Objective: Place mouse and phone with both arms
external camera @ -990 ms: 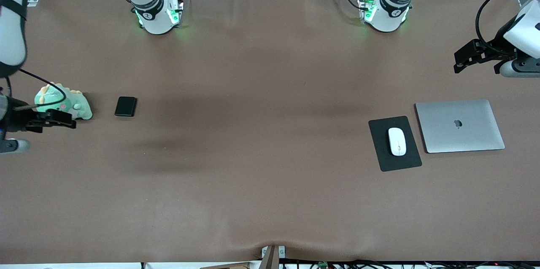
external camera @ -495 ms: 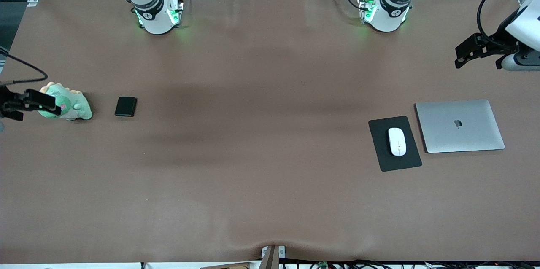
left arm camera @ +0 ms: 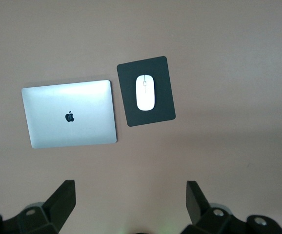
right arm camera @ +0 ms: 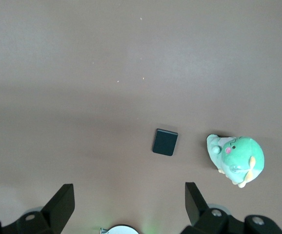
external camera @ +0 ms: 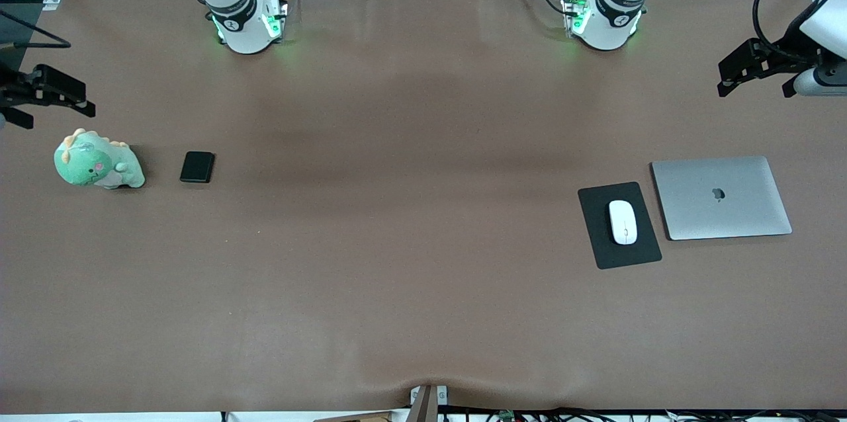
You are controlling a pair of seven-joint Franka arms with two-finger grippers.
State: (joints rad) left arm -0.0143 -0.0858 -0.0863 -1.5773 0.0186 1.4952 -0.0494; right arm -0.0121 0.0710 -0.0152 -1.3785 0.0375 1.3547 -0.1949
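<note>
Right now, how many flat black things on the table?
2. The phone lies beside the green plush toy toward the right arm's end; the black mat lies under the mouse beside the laptop.

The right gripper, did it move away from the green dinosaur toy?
Yes. The right gripper was over the dinosaur toy and has drawn back toward the robots' bases.

Even, soft overhead light; the brown tabletop point(external camera: 423, 243) shows faint broad shadow bands around the middle and left-middle. Everything sharp, no glare, bases glowing green.
</note>
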